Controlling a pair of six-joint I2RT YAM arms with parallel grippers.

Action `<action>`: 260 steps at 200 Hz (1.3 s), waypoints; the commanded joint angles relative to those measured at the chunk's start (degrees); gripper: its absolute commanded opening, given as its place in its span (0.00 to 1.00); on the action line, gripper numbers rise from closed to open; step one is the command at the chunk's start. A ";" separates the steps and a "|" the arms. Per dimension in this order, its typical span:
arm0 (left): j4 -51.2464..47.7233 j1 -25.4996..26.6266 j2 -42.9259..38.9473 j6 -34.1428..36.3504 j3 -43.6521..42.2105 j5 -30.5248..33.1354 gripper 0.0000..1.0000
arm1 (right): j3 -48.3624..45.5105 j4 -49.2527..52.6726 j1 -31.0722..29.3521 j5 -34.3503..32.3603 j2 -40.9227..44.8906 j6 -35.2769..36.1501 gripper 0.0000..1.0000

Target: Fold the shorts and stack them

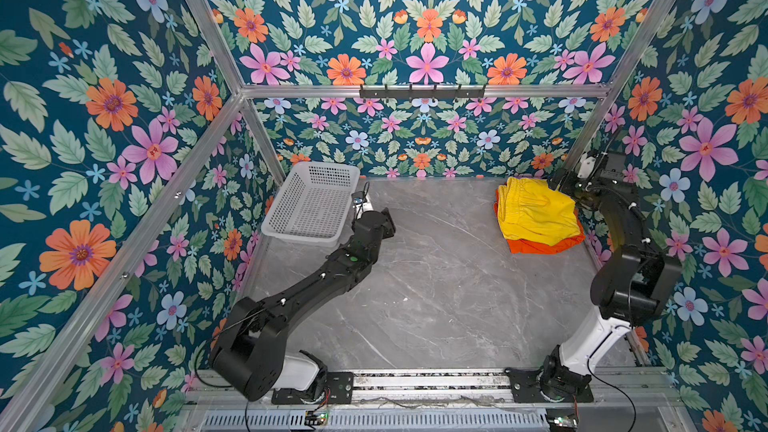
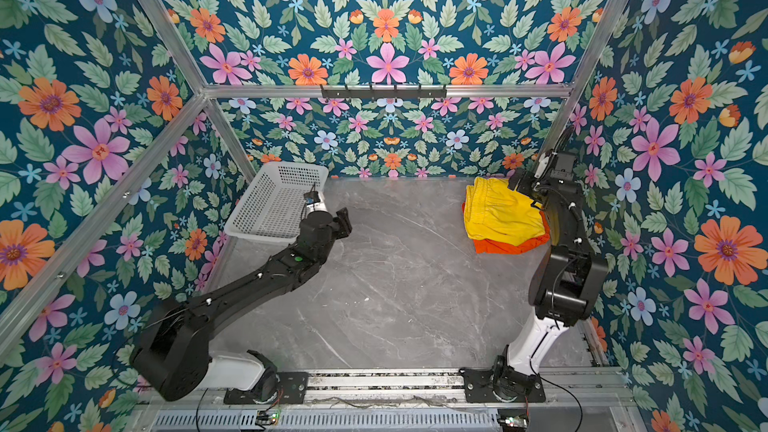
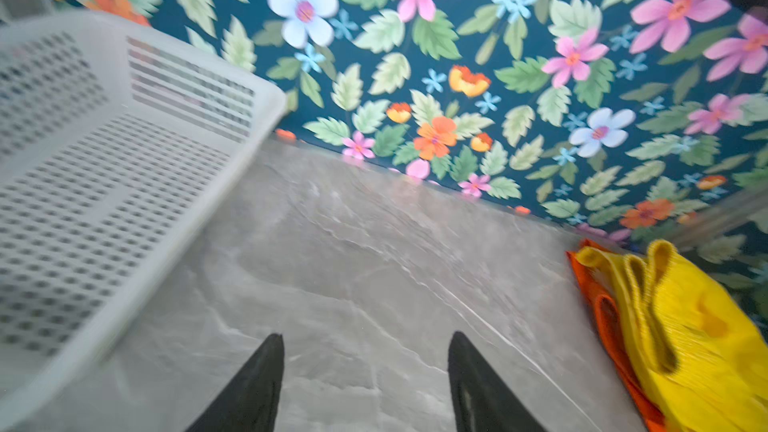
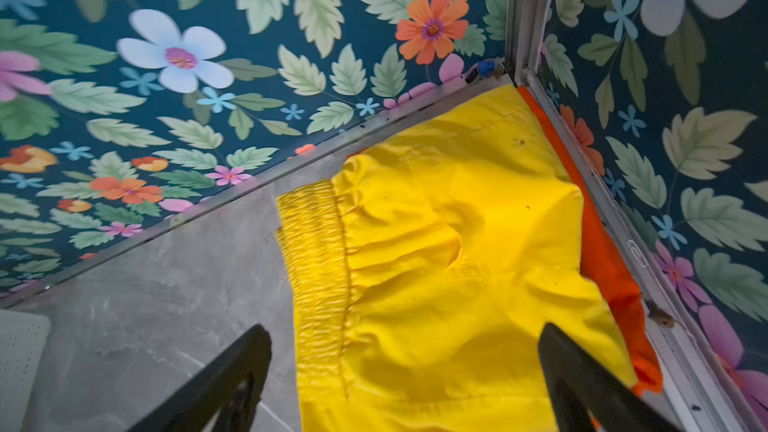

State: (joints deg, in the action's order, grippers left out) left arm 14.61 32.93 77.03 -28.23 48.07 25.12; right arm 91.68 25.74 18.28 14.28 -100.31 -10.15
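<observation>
Worktop (image 1: 436, 284) of grey marble pattern fills the floor of the cell in both top views. Far left on it stands a white perforated basket (image 1: 328, 176), holding nothing.

In the far right corner the yellow shorts (image 1: 536, 209) lie folded on top of the orange shorts (image 1: 540, 246). Orange shows along the near edge and, in the right wrist view, along the side by the flowered wall (image 4: 685, 151). The yellow waistband (image 4: 316, 251) faces the middle of the worktop.

The left arm (image 1: 316, 280) reaches toward the basket's near corner; the left jaws stand apart over bare worktop, gripping nothing, fingertips (image 3: 266, 367) clear of the basket. The right arm (image 1: 627, 218) hangs over the stack; the right jaws are spread wide above the yellow shorts and hold nothing.
</observation>
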 commanded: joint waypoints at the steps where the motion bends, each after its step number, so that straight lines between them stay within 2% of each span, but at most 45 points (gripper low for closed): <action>1: -0.83 -3.26 -5.01 7.69 -4.45 7.86 0.71 | -11.11 -8.48 -1.88 -1.45 9.91 -0.62 0.99; 25: 3.72 -7.65 -10.59 13.76 -12.20 11.29 0.80 | -27.47 -18.83 -4.24 -1.08 20.88 0.12 0.99; 43: 9.69 -10.98 -13.48 18.79 -18.13 12.54 0.99 | -39.51 -27.74 -5.01 -0.16 26.82 0.42 0.99; 65: 21.61 -16.60 -14.03 21.89 -26.67 10.28 1.00 | -51.31 -36.22 -5.68 0.85 31.24 2.03 0.99; 77: 27.21 -19.21 -13.02 22.66 -30.17 6.94 1.00 | -56.19 -39.91 -6.02 0.53 32.25 3.56 0.99; 120: 53.14 -23.34 2.29 29.22 -37.00 2.08 1.00 | -66.50 -52.93 -6.11 -0.47 30.95 2.35 0.99; 136: 59.14 -24.83 6.45 30.64 -36.49 -4.69 1.00 | -66.98 -56.40 -6.87 0.53 27.92 1.89 0.99; 146: 58.22 -25.84 10.16 29.62 -35.44 -7.00 1.00 | -66.60 -57.75 -8.24 -0.70 25.29 2.50 0.99; 153: 65.97 -26.75 14.76 29.79 -37.20 -9.57 1.00 | -66.11 -58.13 -9.57 -1.48 23.61 3.82 0.99; 161: 75.58 -27.12 18.20 30.83 -38.71 -8.85 1.00 | -66.62 -60.01 -12.03 -3.57 22.06 5.82 0.99; 175: 69.32 -28.82 13.97 27.03 -39.96 -10.31 1.00 | -69.49 -67.93 -16.80 -9.38 19.70 9.65 0.99; 189: 70.13 -32.37 15.86 23.90 -38.19 -11.72 1.00 | -73.00 -72.69 -17.56 -12.60 20.46 9.19 0.99; 203: 57.90 -33.10 14.29 23.92 -33.47 -15.11 1.00 | -76.55 -83.17 -17.80 -12.79 16.61 9.91 0.99; 208: 55.91 -32.95 14.43 24.80 -32.34 -15.99 1.00 | -76.26 -82.43 -17.93 -13.31 16.72 9.88 0.99; 217: 58.25 -32.84 15.07 25.02 -32.94 -16.54 1.00 | -74.14 -74.98 -17.78 -13.43 18.62 8.78 0.99; 228: 57.94 -32.86 14.86 24.82 -32.97 -16.32 1.00 | -74.12 -78.39 -16.71 -13.28 16.89 7.69 0.99; 239: 57.85 -32.84 14.72 24.93 -33.04 -16.21 1.00 | -73.21 -73.88 -16.29 -12.87 18.29 7.27 0.99; 251: 58.17 -32.81 14.81 25.01 -33.13 -16.18 1.00 | -73.80 -77.33 -16.17 -12.78 17.12 7.22 0.99; 260: 58.08 -32.84 14.78 25.02 -33.13 -16.16 1.00 | -73.48 -75.02 -16.17 -12.74 17.85 7.24 0.99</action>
State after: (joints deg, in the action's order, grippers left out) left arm 72.79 0.10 91.94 -2.85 14.87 10.50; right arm 17.91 -47.44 2.11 1.98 -82.70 -2.87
